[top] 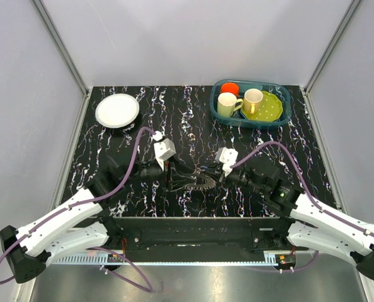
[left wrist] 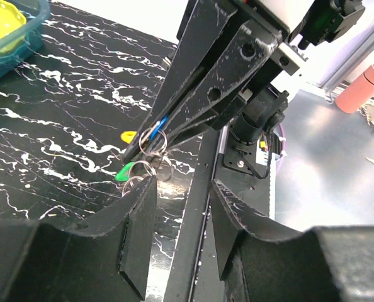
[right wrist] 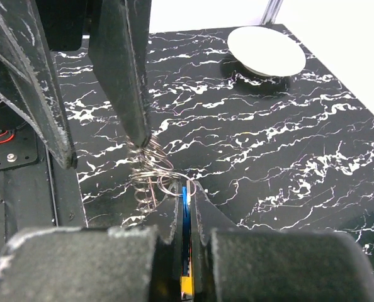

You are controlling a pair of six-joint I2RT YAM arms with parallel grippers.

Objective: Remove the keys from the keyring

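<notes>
Table (top: 187, 119): keys (top: 199, 183) on keyring (right wrist: 150, 168), near centre. Plate (top: 117, 110), far left. Tub (top: 213, 104), far right, with mugs (top: 228, 104) and dish (top: 270, 108) in it.

Top view is bright, with even diffuse overhead light, sharp throughout. Soft shadow under white plate (top: 117, 111) at its 6 o'clock, dull sheen on steel sheet (top: 193, 286) at 6 o'clock. Black tabletop (top: 193, 119) glossy, some glare. Keys (top: 196, 182) too small to resolve. Wrist views: left end effector (left wrist: 184, 184) and right end effector (right wrist: 186, 189) bodies blurred at 6 o'clock. Right wrist view blown out white at 1 o'clock, left wrist background soft at 3 o'clock.
</notes>
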